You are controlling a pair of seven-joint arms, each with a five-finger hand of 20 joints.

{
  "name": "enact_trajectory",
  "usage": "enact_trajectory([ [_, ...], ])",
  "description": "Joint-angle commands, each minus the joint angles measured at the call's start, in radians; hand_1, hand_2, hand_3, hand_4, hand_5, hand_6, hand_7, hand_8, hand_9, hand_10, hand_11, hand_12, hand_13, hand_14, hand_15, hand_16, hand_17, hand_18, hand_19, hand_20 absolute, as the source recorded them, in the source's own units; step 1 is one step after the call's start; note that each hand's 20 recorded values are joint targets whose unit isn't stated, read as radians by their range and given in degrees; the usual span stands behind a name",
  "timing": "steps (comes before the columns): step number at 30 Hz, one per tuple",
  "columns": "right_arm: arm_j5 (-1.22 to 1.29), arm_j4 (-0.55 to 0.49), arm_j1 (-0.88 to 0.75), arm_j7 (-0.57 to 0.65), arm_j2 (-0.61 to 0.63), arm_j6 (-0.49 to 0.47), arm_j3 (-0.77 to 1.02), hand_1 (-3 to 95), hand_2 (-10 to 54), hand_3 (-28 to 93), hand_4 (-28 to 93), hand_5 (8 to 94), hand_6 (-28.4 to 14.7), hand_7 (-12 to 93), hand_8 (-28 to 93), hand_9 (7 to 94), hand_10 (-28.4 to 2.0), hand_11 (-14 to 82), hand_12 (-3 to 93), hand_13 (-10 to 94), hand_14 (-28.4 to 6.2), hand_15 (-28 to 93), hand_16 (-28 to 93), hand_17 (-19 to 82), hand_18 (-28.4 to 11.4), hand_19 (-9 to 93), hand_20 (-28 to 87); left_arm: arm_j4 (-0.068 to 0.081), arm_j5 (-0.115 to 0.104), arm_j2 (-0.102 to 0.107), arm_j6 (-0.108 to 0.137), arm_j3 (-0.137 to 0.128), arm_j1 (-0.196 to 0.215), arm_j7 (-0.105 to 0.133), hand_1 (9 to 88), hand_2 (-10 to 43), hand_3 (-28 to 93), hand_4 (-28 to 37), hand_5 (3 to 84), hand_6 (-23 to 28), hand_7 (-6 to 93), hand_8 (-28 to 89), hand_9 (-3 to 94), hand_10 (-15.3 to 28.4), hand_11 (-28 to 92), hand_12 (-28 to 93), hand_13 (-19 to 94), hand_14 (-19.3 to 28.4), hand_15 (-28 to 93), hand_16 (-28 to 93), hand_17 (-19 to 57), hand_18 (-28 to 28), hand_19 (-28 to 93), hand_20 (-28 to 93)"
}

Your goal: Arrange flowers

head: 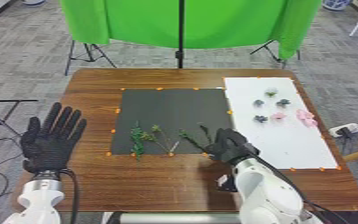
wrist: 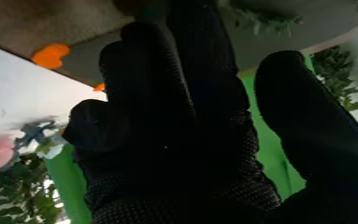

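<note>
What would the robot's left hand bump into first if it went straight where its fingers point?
The left hand seems to have a free way over the table; beyond its far edge, perhaps the green cloth, though depth is unclear.

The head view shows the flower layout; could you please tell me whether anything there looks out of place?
Only slightly: the leftmost leafy stem pokes past the near edge of the dark mat, so it looks a little misaligned. Nothing appears spilled.

To the left of the black square mat (head: 171, 107), the left hand (head: 49, 147) in black fabric glove has fingers straight and spread. The black-gloved right hand (head: 230, 145) is at this mat's near right corner, thumb (wrist: 295, 105) apart from fingers.
</note>
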Motion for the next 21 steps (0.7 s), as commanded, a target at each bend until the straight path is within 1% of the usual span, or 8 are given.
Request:
enact_trajectory([
  [1,0.009,0.026,-0.007,0.026,-0.026,-0.02,-0.011,30.7,4.8,80,-19,91.3,-5.1,16,-12,71.3,-22.1,18.3,17.1,53,-21.2,72,23,34,-27.2,93,62,0.009,-0.005,-0.006,0.009,0.025,0.0,-0.03,26.0,14.5,76,-28.3,42.9,9.2,9.9,-10,37.7,15.6,17,9,28,16.0,31,-6,-7.8,13.9,30,10],
  [2,0.015,0.025,-0.009,0.029,-0.029,-0.02,-0.01,30.7,5.0,79,-19,90.2,-5.3,16,-12,71.5,-22.0,18.3,17.1,53,-21.1,72,23,34,-27.2,93,62,0.009,-0.005,-0.006,0.003,0.029,-0.001,-0.032,26.0,14.5,76,-28.3,42.9,9.2,9.9,-10,37.7,15.6,17,9,28,16.0,31,-6,-7.8,13.9,30,10],
  [7,0.012,0.029,0.002,0.004,-0.041,0.004,-0.026,30.4,5.2,79,-20,86.7,-5.9,14,-12,71.9,-21.9,18.3,17.4,53,-21.2,71,22,33,-27.3,93,59,0.01,0.0,-0.006,0.005,0.032,-0.005,-0.033,25.9,14.5,76,-28.3,42.9,9.1,10.0,-10,37.7,15.6,17,9,28,16.0,31,-6,-7.8,13.9,30,10],
  [9,0.009,0.031,0.011,-0.003,-0.048,0.008,-0.036,30.4,5.3,79,-20,86.2,-6.0,13,-12,72.0,-21.8,18.3,17.5,53,-21.0,71,22,32,-27.2,93,58,0.011,-0.002,-0.005,0.004,0.032,-0.004,-0.034,25.9,14.5,76,-28.3,42.9,9.1,10.0,-10,37.7,15.6,17,9,28,16.0,31,-6,-7.8,13.9,30,10],
  [15,0.022,0.035,0.027,-0.018,-0.067,-0.001,-0.063,30.0,5.5,79,-20,85.5,-6.1,13,-12,72.0,-21.5,18.4,17.6,53,-20.9,71,22,32,-27.2,93,55,0.009,-0.007,-0.006,0.011,0.03,-0.003,-0.035,25.6,14.6,76,-28.3,42.6,8.8,10.0,-10,37.4,15.2,17,9,28,15.4,30,-6,-7.7,13.8,30,10],
  [17,0.006,0.039,0.028,-0.018,-0.07,-0.008,-0.066,30.0,5.5,79,-20,85.4,-6.0,13,-12,71.9,-21.4,18.3,17.7,53,-20.8,71,23,31,-27.2,93,54,0.012,-0.008,-0.008,0.011,0.032,-0.006,-0.039,25.6,14.6,76,-28.3,42.5,8.8,10.0,-10,37.5,15.2,16,9,28,15.4,30,-6,-7.7,13.8,30,10],
  [18,0.008,0.037,0.025,-0.011,-0.068,-0.009,-0.064,29.9,5.5,79,-20,85.4,-6.0,13,-12,71.9,-21.4,18.2,17.7,53,-20.9,71,23,31,-27.3,93,54,0.013,-0.007,-0.01,0.007,0.031,-0.006,-0.041,25.6,14.6,76,-28.3,42.6,8.8,10.0,-10,37.4,15.2,16,9,28,15.4,30,-6,-7.7,13.8,30,10],
  [21,0.007,0.031,0.024,0.007,-0.06,0.005,-0.052,29.8,5.5,79,-20,85.5,-5.7,13,-11,71.6,-21.5,18.0,17.8,53,-21.0,71,23,31,-27.4,93,53,0.011,-0.007,-0.011,0.008,0.029,-0.003,-0.039,25.5,14.6,76,-28.3,42.5,8.7,10.1,-10,37.2,15.1,16,9,28,15.2,29,-6,-7.6,13.6,29,10],
])
